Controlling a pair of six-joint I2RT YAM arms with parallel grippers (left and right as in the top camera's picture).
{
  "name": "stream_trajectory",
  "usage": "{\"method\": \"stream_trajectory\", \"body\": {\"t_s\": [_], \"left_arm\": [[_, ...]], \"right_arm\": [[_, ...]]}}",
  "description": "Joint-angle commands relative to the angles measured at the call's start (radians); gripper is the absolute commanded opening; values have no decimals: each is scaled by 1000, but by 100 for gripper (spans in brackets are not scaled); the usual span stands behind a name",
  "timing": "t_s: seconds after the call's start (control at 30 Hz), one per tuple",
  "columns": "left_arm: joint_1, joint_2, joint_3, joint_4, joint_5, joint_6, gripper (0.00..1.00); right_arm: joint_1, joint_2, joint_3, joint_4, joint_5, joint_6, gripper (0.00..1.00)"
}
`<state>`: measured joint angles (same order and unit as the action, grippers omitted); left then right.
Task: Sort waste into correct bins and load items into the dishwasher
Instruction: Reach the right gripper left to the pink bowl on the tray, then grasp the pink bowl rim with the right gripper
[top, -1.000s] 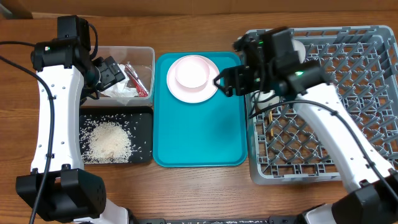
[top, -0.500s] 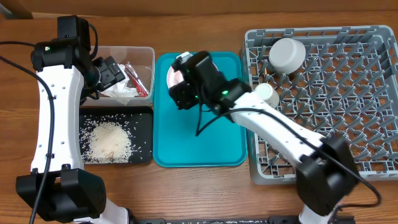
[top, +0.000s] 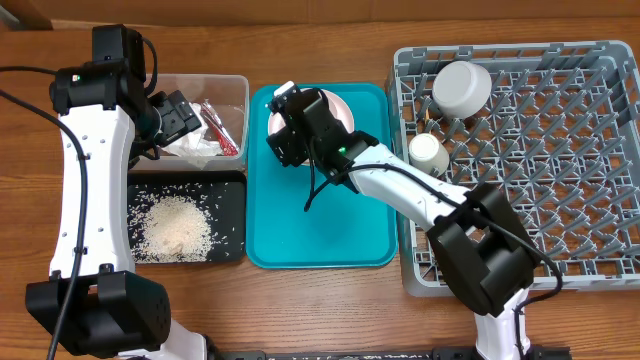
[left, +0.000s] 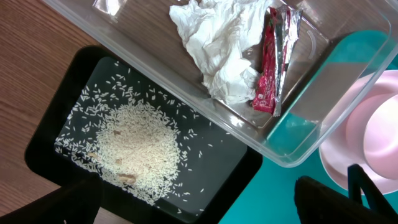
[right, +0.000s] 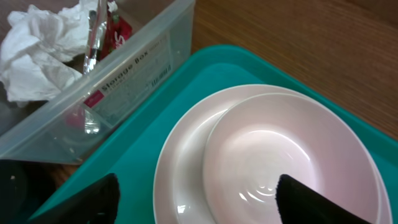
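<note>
Slantwise — red wrapper (top: 222, 128) in tub (top: 243, 108).

Table (top: 300, 310): wood, brown grain, low sheen.
Far-left tub (right: 130, 81): clear plastic, glossy, 1 printed label on its wall.
Tissue (left: 211, 37) inside it: white paper, crumpled, matt.
Wrapper (left: 266, 81) beside the tissue: red foil, silver edge, shiny.
Near-left tray (left: 230, 168): black plastic, matt.
Rice grains (left: 140, 146) on the black tray: white, dull.
Centre serving tray (top: 320, 220): teal plastic, smooth, satin.
Plate (right: 180, 168) and pink bowl (right: 286, 155) on it: pale pink, smooth, glossy, highlights in the bowl.
Right rack (top: 600, 250): grey plastic, matt lattice.
Grey bowl (top: 461, 88) and white cup (top: 428, 152) in the rack: smooth, material unclear.
</note>
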<state>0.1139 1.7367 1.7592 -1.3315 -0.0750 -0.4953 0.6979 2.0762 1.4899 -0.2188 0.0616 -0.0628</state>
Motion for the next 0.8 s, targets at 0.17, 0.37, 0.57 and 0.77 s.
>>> {"method": "stream_trajectory", "body": {"t_s": [0.17,0.37,0.57,0.77], "left_arm": [[4,-3,22,0,-3,1,100],[4,-3,22,0,-3,1,100],[4,-3,22,0,-3,1,100],[4,-3,22,0,-3,1,100]], "right_arm": [[-5,76,3,-27,16,-25,69],[-8,84,3,-48,65,-25,51],[-8,84,3,-65,81,-24,41],[-8,84,3,-68,83,-24,16]]}}
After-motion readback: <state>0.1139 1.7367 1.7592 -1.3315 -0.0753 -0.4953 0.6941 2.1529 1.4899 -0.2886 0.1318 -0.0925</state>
